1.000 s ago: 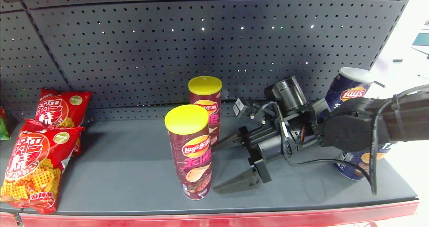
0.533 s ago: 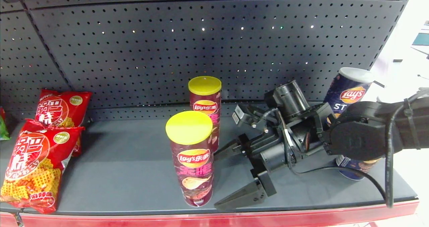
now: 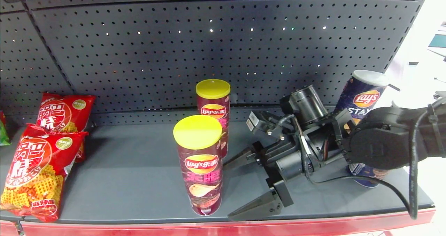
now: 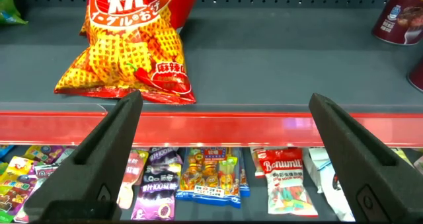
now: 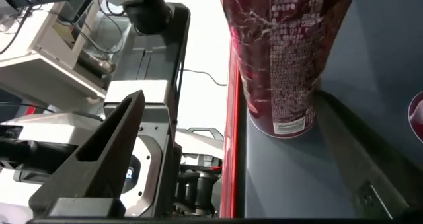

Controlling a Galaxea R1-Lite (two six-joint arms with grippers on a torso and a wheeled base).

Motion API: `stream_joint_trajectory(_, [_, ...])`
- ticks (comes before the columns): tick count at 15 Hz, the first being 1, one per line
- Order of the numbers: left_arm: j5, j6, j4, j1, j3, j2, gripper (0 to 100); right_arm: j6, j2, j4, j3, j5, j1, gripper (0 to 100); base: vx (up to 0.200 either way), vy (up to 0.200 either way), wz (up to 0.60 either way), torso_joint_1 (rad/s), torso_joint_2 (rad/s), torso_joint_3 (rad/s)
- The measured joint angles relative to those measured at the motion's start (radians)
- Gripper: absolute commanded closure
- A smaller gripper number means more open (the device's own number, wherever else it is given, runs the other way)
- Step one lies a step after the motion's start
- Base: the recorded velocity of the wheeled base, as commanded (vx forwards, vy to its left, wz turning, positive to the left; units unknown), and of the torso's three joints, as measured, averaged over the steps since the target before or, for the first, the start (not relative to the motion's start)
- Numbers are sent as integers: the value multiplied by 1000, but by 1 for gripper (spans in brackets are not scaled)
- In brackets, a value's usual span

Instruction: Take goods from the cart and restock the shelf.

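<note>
A maroon chip can with a yellow lid [image 3: 200, 166] stands upright near the front of the grey shelf [image 3: 139, 180]. A second, matching can [image 3: 213, 107] stands just behind it. My right gripper [image 3: 227, 190] lies low over the shelf just right of the front can. It is open wide, with nothing held, and its fingertips are apart from the can. In the right wrist view the same can [image 5: 284, 59] rises ahead of the open right gripper [image 5: 231, 98]. My left gripper [image 4: 226, 98] hangs open and empty in front of the shelf's red front edge [image 4: 218, 128].
A blue chip can [image 3: 362, 93] stands at the shelf's right end behind my right arm. Two red snack bags [image 3: 31, 173] [image 3: 64, 112] lie at the left. The perforated back panel [image 3: 209, 48] closes the rear. A lower shelf holds several packets [image 4: 211, 178].
My right gripper has drawn back to the right and toward the shelf's front edge, its fingers still wide open. The front can still stands upright.
</note>
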Motion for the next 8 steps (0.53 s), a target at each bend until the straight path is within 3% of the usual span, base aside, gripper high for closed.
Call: stream_joint_trajectory(8, [0,0,0,0,0,0,0,53,52,1,-85,-5,3,0,0,0,0,0,0,0])
